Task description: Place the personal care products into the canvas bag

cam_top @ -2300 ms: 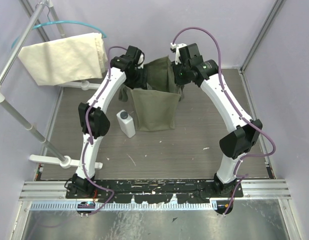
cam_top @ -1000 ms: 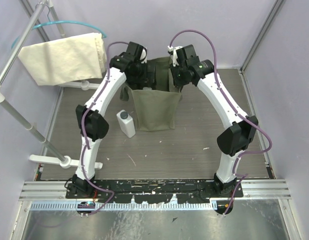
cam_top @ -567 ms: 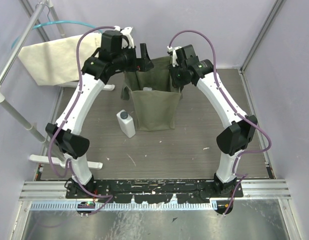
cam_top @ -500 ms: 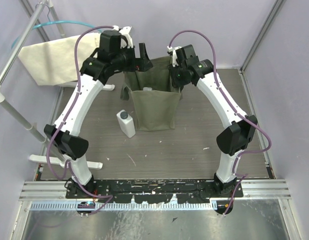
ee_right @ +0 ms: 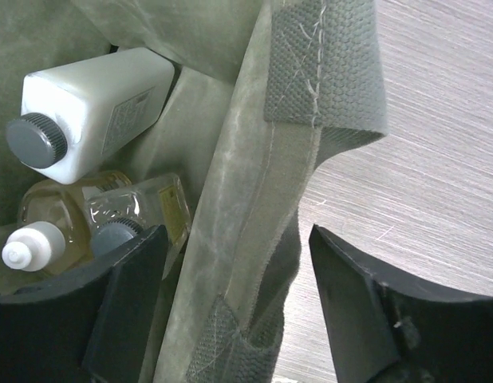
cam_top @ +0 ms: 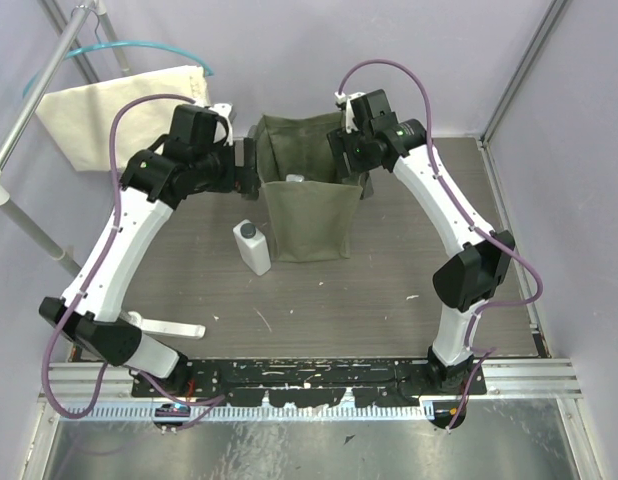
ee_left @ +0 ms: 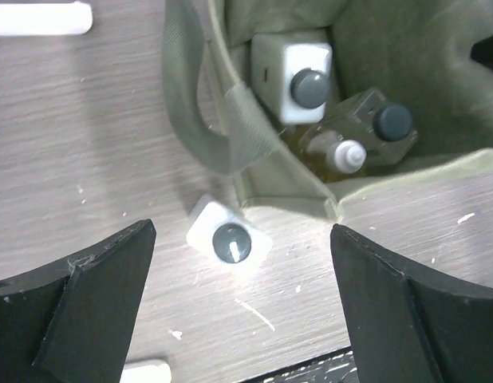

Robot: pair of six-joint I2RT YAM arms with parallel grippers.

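White rectangular grey-capped bottle (ee_left: pixel 229 242) stands just outside the olive canvas bag (ee_left: pixel 258 171); I'd lower my spread, empty left gripper (ee_left: pixel 242 235) squarely around it. Right gripper (ee_right: pixel 234 247) straddles the bag's wall, unclenched.

The canvas bag (ee_right: pixel 230 159) wall ran between the right gripper (ee_right: pixel 234 239) fingers, apparently unclamped; a white bottle (ee_right: pixel 95 100) and clear bottles (ee_right: pixel 155 207) lay inside.

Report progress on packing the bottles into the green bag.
Done: three bottles sit in the canvas bag: one white, one dark-capped amber, one white-capped amber. In hand: nothing; the left gripper hangs open over the last white bottle on the table beside the bag; the right gripper straddles the bag's wall. Left: that bottle.
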